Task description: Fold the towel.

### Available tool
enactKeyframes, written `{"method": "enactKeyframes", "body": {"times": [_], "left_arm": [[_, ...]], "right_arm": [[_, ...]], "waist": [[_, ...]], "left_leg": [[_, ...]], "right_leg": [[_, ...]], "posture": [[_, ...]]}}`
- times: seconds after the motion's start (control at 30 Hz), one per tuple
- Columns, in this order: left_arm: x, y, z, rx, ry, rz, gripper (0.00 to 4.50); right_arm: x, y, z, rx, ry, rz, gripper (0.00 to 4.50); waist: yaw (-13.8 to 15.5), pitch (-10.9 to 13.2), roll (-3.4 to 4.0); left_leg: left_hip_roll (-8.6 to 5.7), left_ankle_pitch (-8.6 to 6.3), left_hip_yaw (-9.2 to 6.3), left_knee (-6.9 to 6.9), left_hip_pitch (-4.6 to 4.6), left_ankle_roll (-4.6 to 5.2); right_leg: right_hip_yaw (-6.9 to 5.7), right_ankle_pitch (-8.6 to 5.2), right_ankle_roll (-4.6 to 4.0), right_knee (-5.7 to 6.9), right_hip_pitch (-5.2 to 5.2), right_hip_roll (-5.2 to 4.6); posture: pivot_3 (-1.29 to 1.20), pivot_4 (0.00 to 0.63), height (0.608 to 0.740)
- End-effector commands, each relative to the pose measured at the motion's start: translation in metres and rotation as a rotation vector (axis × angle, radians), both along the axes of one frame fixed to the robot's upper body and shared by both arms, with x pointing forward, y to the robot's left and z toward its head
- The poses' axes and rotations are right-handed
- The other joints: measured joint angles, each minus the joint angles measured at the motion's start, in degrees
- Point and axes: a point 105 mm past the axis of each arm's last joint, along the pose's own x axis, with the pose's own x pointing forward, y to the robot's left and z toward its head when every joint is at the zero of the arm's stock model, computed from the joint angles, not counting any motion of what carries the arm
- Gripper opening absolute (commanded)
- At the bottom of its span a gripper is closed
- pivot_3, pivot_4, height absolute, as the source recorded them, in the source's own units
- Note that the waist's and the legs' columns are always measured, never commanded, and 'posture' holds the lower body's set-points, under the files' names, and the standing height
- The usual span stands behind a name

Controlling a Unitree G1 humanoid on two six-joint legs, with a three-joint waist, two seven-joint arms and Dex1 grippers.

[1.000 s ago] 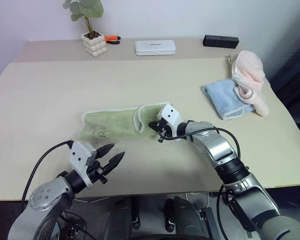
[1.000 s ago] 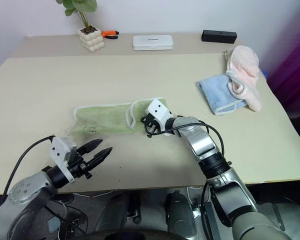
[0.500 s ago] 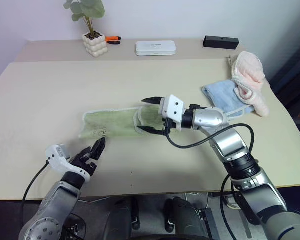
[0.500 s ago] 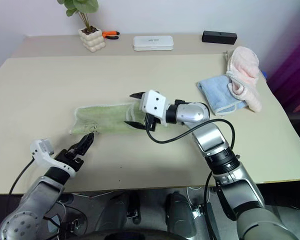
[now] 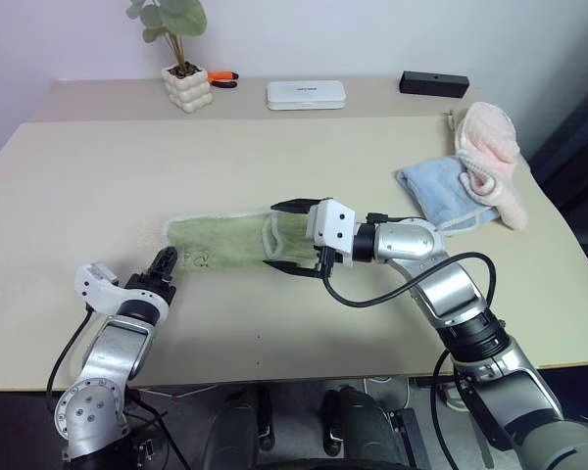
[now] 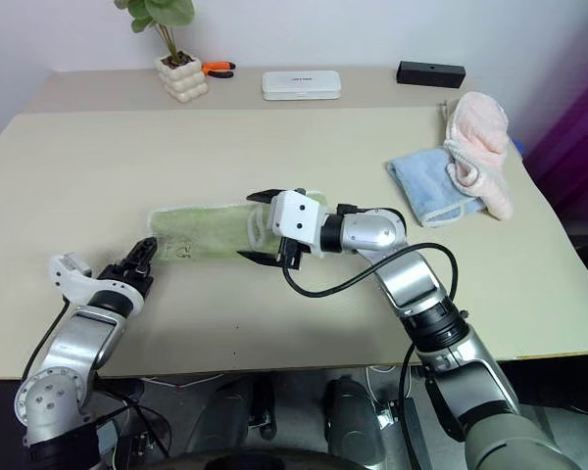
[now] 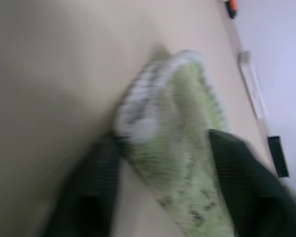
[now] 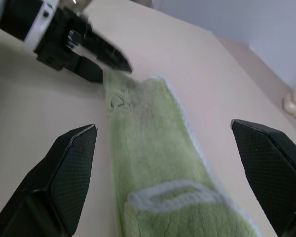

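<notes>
The towel (image 5: 237,242) is seen lying as a long folded strip mid-table (image 5: 98,186), its left corner straddled by the left gripper (image 7: 160,163) with fingers parted (shown in the left wrist view), while the right gripper (image 5: 288,236) is held wide open over the towel's right end.

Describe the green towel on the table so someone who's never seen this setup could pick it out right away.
On the big beige table, look near the front middle, between the two robot arms: the towel lies there as a long flat strip, its right end folded over. Two other cloths lie at the table's far right, a light blue cloth and a pink fluffy cloth; only the towel is light green with white stitched edging.
</notes>
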Motion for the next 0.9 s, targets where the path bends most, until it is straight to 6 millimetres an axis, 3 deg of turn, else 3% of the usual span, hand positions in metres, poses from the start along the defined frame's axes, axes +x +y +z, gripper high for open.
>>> {"method": "enactKeyframes", "body": {"times": [0.03,0.07,0.2,0.33,0.47,0.53,0.67,0.77,0.9], "left_arm": [[0.000,0.005,0.008,0.012,-0.029,0.011,0.58],[0.001,0.006,0.010,0.016,-0.038,0.016,0.05],[-0.004,0.032,0.036,0.068,-0.160,0.104,0.02],[-0.020,0.066,0.069,0.289,-0.249,0.144,0.02],[-0.026,0.070,0.094,0.455,-0.320,0.073,0.02],[-0.023,0.056,0.106,0.573,-0.360,-0.035,0.02],[-0.020,0.010,0.119,0.727,-0.462,-0.312,0.02],[-0.020,-0.048,0.107,0.878,-0.502,-0.674,0.02],[-0.020,-0.080,0.083,0.970,-0.490,-0.916,0.02]], "right_arm": [[-0.007,0.002,0.009,0.018,-0.045,0.013,4.46],[-0.008,0.002,0.008,0.018,-0.043,0.013,4.46],[-0.010,0.000,0.008,0.017,-0.036,0.005,4.46],[-0.009,-0.004,0.007,0.008,-0.034,-0.010,4.46],[-0.005,-0.006,0.007,0.003,-0.029,-0.018,4.46],[-0.003,-0.006,0.005,-0.004,-0.029,-0.020,4.46],[-0.001,-0.006,0.003,-0.009,-0.029,-0.024,4.46],[0.001,-0.007,0.001,-0.014,-0.026,-0.032,4.46],[0.003,-0.009,0.000,-0.020,-0.032,-0.046,4.46]], "waist": [[0.07,0.00,-0.02],[0.08,-0.01,-0.03],[-0.09,-0.01,-0.04],[-0.41,0.00,-0.05],[0.10,-0.01,-0.07],[0.28,-0.01,-0.09],[0.09,-0.01,-0.10],[0.07,0.00,-0.08],[-0.21,0.00,-0.07]], "left_leg": [[-0.01,0.00,0.00,0.00,-0.01,0.00],[-0.01,0.00,0.00,0.00,-0.02,0.00],[0.00,0.00,-0.01,0.00,-0.02,0.00],[0.03,0.02,0.01,-0.04,-0.02,-0.05],[0.01,0.00,0.01,-0.05,-0.04,-0.06],[0.00,-0.02,0.01,-0.05,-0.06,-0.05],[-0.01,-0.08,0.02,-0.09,-0.09,-0.15],[0.00,-0.08,0.06,-0.15,-0.09,-0.18],[-0.02,-0.06,0.15,-0.21,-0.09,-0.24]], "right_leg": [[0.00,0.00,0.00,-0.02,0.00,0.00],[0.00,0.00,0.00,-0.03,0.00,0.00],[-0.01,0.00,0.00,-0.03,0.00,0.00],[-0.01,-0.01,-0.01,-0.01,-0.07,0.04],[0.00,-0.01,-0.02,-0.06,-0.09,0.00],[-0.03,-0.01,-0.02,-0.12,-0.07,0.00],[-0.04,-0.01,-0.03,-0.19,-0.08,-0.01],[-0.02,-0.01,-0.03,-0.18,-0.13,0.00],[0.05,-0.01,-0.02,-0.16,-0.21,0.02]], "posture": [[0.00,0.150,0.731],[0.00,0.150,0.731],[0.00,0.150,0.731],[0.00,0.150,0.731],[0.00,0.150,0.731],[0.00,0.150,0.731],[0.00,0.150,0.731],[0.00,0.150,0.731],[0.00,0.150,0.731]]}}
